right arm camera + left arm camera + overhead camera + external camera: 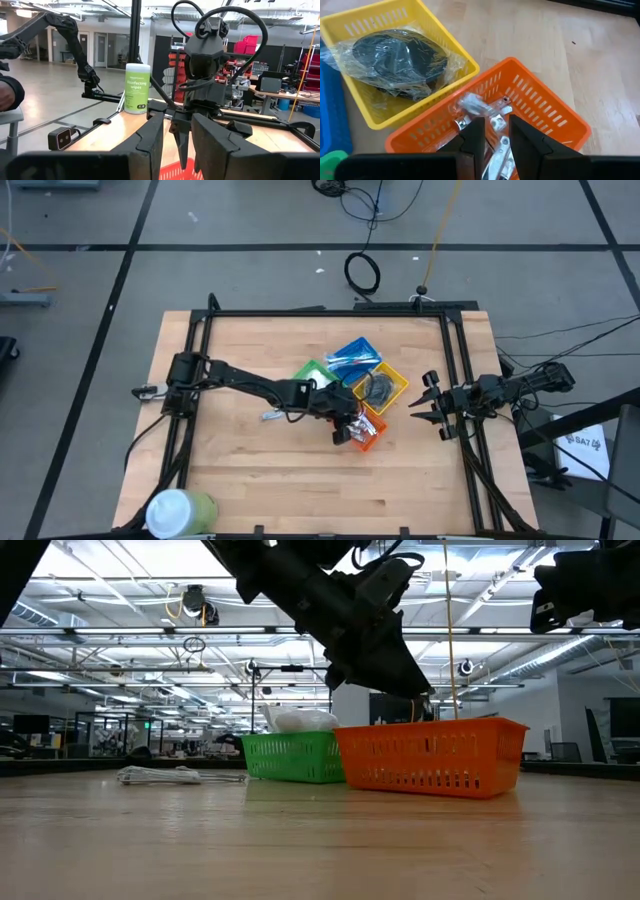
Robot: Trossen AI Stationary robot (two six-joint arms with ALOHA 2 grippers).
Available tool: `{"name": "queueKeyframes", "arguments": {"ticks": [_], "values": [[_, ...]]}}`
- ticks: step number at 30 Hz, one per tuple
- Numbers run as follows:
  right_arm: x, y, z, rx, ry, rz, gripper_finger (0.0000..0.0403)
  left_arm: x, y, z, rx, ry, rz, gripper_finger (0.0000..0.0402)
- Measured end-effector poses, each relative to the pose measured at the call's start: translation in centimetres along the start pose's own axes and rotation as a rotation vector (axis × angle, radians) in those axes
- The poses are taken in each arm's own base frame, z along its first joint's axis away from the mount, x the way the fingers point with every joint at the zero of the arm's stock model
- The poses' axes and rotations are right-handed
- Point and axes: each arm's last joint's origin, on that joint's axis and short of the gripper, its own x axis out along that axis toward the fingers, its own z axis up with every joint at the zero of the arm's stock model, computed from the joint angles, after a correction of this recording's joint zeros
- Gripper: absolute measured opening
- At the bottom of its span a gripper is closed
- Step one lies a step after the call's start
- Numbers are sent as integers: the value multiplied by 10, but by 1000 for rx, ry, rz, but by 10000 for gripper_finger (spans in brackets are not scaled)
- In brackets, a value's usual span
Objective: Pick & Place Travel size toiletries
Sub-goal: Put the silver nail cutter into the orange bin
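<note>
My left gripper (350,430) hangs open over the orange bin (368,430), fingers pointing down; the low view shows this gripper (428,705) just above the bin's rim (430,727). Short silver metal pieces (495,122) lie in that bin and show through the finger gap (497,150). The yellow bin (450,45) holds dark grey round wads (395,52) in clear wrap. White lumpy packets (300,721) fill the green bin (312,372), and blue-and-white sticks lie in the blue bin (352,355). One white packet (272,415) lies flat on the table. My right gripper (428,402) waits open at the table's right edge.
The four bins cluster at the table's middle. A large green-and-white cylinder (180,510) stands at the near left corner. Black frame rails (455,360) run along the left, far and right edges. Bare wood lies near the front edge and to the left of the bins.
</note>
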Motion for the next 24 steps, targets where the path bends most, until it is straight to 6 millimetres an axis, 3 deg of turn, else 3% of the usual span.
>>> {"name": "queueKeyframes", "arguments": {"ticks": [5,11,14,20,24], "values": [[0,0,0,0,0,0,91,-8,3,-1,26,59,18,84],[0,0,0,0,1,0,91,-62,8,8,-58,198,108,84],[0,0,0,0,0,0,91,-89,-1,4,-91,288,157,84],[0,0,0,0,0,0,91,-124,-17,-29,-96,389,436,83],[0,0,0,0,-1,0,91,-133,-16,-59,-186,396,450,84]]}}
